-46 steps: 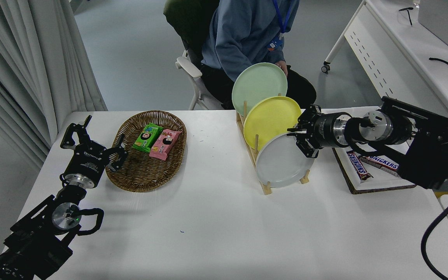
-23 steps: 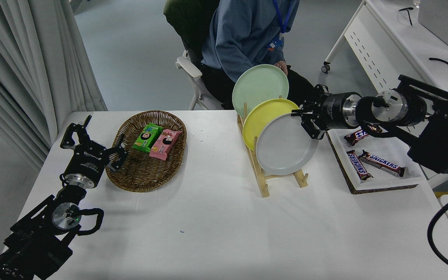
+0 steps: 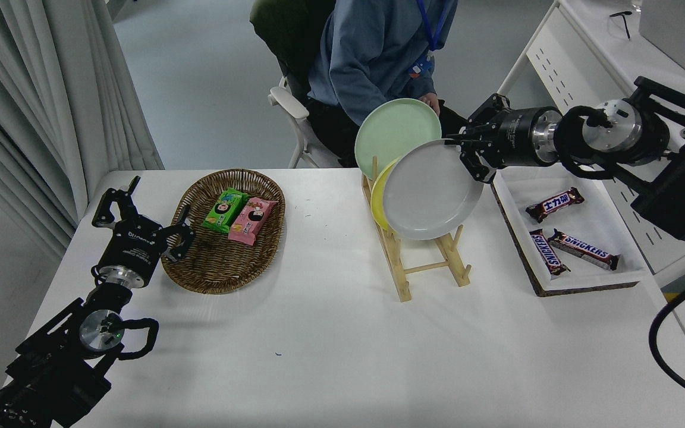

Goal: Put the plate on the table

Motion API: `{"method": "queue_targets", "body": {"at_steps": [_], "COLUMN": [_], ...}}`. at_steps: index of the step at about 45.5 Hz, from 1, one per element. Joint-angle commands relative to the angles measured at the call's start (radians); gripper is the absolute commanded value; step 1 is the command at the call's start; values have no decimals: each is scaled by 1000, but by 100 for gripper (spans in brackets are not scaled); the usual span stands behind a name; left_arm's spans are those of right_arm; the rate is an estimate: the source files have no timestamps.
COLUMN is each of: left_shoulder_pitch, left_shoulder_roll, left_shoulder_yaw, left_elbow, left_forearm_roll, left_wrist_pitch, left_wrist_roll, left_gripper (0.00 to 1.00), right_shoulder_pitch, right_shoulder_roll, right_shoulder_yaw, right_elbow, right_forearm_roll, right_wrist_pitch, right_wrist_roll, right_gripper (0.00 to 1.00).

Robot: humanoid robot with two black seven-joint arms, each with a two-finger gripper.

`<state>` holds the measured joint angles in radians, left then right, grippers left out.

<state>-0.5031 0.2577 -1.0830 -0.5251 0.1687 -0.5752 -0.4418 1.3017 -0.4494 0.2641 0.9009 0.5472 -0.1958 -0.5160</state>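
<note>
White bench (image 3: 342,356) fills most of the shot, with grey floor behind it and a curtain (image 3: 51,89) hanging on the left side. A person in a blue top (image 3: 372,53) sits at the far edge on a chair.

Right end effector (image 3: 464,156) comes in from the right edge and is clamped on the upper right rim of the grey plate (image 3: 431,190). The plate is up in the air, tilted and facing the camera, clear of the wooden rack (image 3: 431,267) and hanging just above its front slots. So it isn't on the bench top at this point.

Behind it in the rack there's a yellow plate (image 3: 378,199), mostly covered by the grey one, and a pale green plate (image 3: 393,131) standing at the back.

Right of the rack sits a white tray (image 3: 592,279) with three chocolate bars (image 3: 583,249) in it. Over on the left is a wicker basket (image 3: 223,267) holding a green snack pack (image 3: 223,209) and a pink snack pack (image 3: 251,221) side by side.

Left end effector (image 3: 140,214) is parked at the lower left, right beside the basket rim, fingers spread apart and holding nothing.
</note>
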Motion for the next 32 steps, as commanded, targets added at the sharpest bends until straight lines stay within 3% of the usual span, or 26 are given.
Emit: {"method": "queue_targets", "body": {"at_steps": [1,17,22,32], "left_shoulder_pitch": [0,0,0,0], "left_shoulder_roll": [0,0,0,0], "left_shoulder_yaw": [0,0,0,2], "left_elbow": [-1,0,-1,-1], "left_forearm_roll": [0,0,0,0], "left_wrist_pitch": [1,0,0,0], "left_wrist_roll": [0,0,0,0], "left_gripper": [100,100,100,100], "right_shoulder_pitch": [42,82,77,50], "right_shoulder_roll": [43,164,213,302], "right_shoulder_yaw": [10,0,1,6], "right_elbow": [67,95,81,76], "right_forearm_roll": [164,223,229,232], "right_wrist_pitch": [-204,-433,-582,-590], "right_wrist_roll": [-19,-19,-21,-59], "right_gripper": [0,0,0,0]}}
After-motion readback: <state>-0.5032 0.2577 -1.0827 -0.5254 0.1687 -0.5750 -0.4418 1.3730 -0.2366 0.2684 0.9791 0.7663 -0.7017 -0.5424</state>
